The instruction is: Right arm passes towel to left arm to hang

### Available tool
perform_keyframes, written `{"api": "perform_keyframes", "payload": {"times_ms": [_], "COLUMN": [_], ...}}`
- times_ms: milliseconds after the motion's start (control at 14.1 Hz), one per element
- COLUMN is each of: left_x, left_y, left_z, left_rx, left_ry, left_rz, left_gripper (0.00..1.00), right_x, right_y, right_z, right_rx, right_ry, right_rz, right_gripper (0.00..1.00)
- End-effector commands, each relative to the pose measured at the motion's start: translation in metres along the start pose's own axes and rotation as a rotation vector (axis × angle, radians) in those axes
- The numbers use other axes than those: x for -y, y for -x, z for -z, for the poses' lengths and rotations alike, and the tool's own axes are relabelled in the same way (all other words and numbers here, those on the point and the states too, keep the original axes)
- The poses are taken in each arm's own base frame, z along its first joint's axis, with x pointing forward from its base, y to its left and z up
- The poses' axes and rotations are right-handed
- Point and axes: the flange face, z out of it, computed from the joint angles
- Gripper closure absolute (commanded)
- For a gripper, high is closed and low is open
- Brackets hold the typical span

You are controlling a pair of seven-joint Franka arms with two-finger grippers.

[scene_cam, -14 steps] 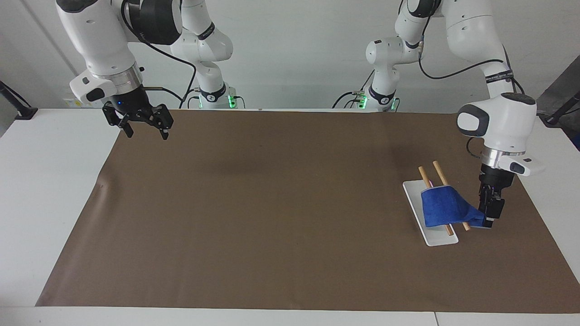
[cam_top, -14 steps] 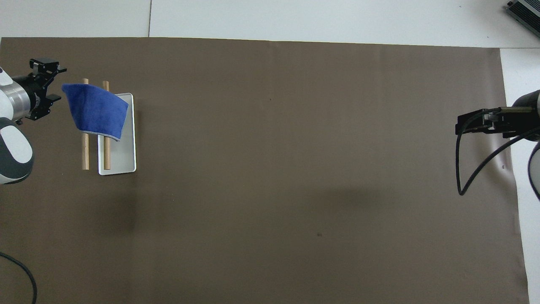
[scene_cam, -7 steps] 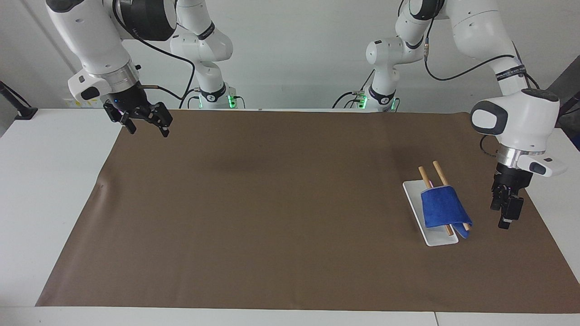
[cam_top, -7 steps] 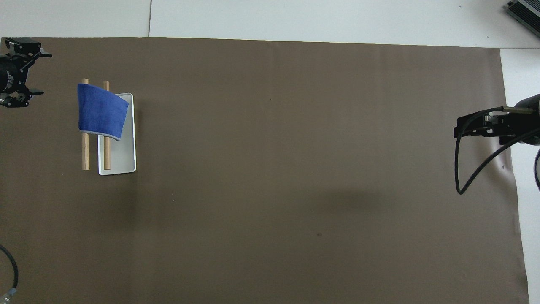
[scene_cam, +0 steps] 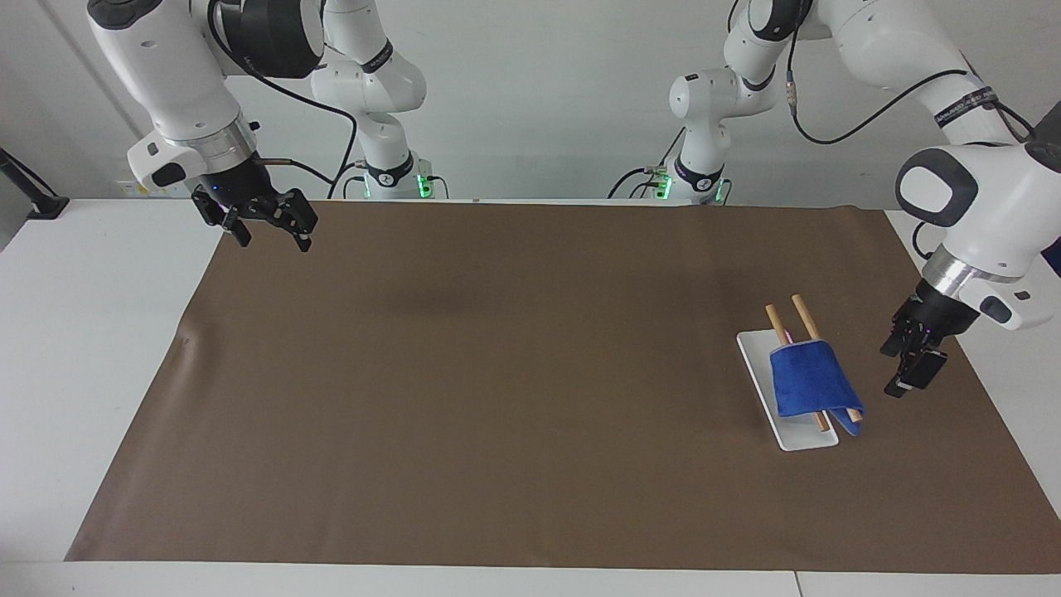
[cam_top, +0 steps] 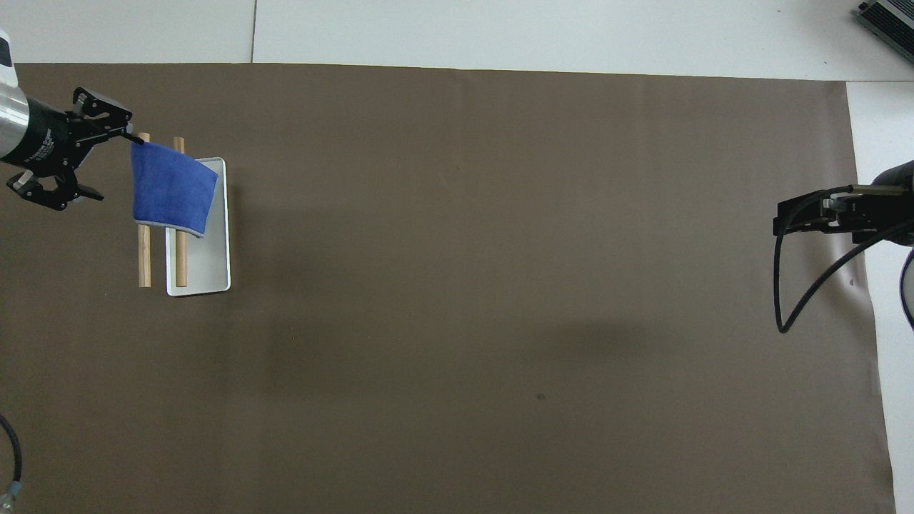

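Note:
The blue towel [scene_cam: 811,380] [cam_top: 171,187] hangs draped over two wooden rods [scene_cam: 781,322] [cam_top: 145,257] that rise from a white base [scene_cam: 756,355] [cam_top: 208,273]. One corner of the towel droops off the outer rod. My left gripper [scene_cam: 910,366] [cam_top: 113,168] hovers tilted beside the towel, toward the left arm's end of the table. It is open, holds nothing and stands apart from the cloth. My right gripper [scene_cam: 267,230] [cam_top: 785,215] waits open and empty above the mat's edge at the right arm's end.
A brown mat [scene_cam: 497,398] [cam_top: 500,285] covers most of the white table [scene_cam: 91,332]. A black cable [cam_top: 782,285] loops down from the right wrist. A dark device [cam_top: 889,18] sits at the table's farthest corner.
The left gripper let go of the towel's corner and drew away toward its end of the table, then tilted. The freed corner dropped beside the rods. The right gripper barely moved.

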Motion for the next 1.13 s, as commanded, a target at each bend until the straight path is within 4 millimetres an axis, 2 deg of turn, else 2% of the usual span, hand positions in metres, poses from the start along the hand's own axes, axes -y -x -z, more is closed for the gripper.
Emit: {"api": "perform_keyframes", "payload": {"times_ms": [0,71,212,283,354,495,637,778,1061], "left_x": [0.007,0.016,0.039,0.050,0.056,0.062,0.076,0.083,0.071], "left_y": [0.035,0.053,0.081,0.085,0.085,0.079,0.069,0.068,0.048], "left_z": [0.026,0.052,0.091,0.105,0.115,0.120,0.129,0.139,0.147], "left_rx": [0.068,0.075,0.102,0.101,0.089,0.078,0.068,0.049,-0.120], "left_ry": [-0.102,-0.111,-0.130,-0.132,-0.122,-0.111,-0.097,-0.085,-0.014], "left_rz": [-0.156,-0.236,-0.411,-0.461,-0.496,-0.595,-0.691,-0.753,-0.777], "left_gripper": [0.04,0.04,0.04,0.04,0.03,0.00,0.00,0.00,0.01], "right_x": [-0.009,-0.009,-0.011,-0.010,-0.022,-0.030,-0.033,-0.033,-0.034], "right_y": [0.005,0.005,0.003,0.003,0.004,0.004,0.007,0.021,0.020], "right_z": [0.017,0.021,0.018,0.016,0.014,0.013,0.014,0.006,0.005], "right_rx": [0.011,0.003,0.008,0.011,0.015,0.017,0.024,0.044,0.044], "right_ry": [0.029,0.018,0.015,0.014,0.013,-0.002,-0.042,-0.048,-0.048], "right_rz": [0.040,0.051,0.055,0.057,0.042,0.025,0.013,0.015,0.014], "right_gripper": [0.00,0.00,0.00,0.00,0.00,0.00,0.00,0.00,0.00]}}
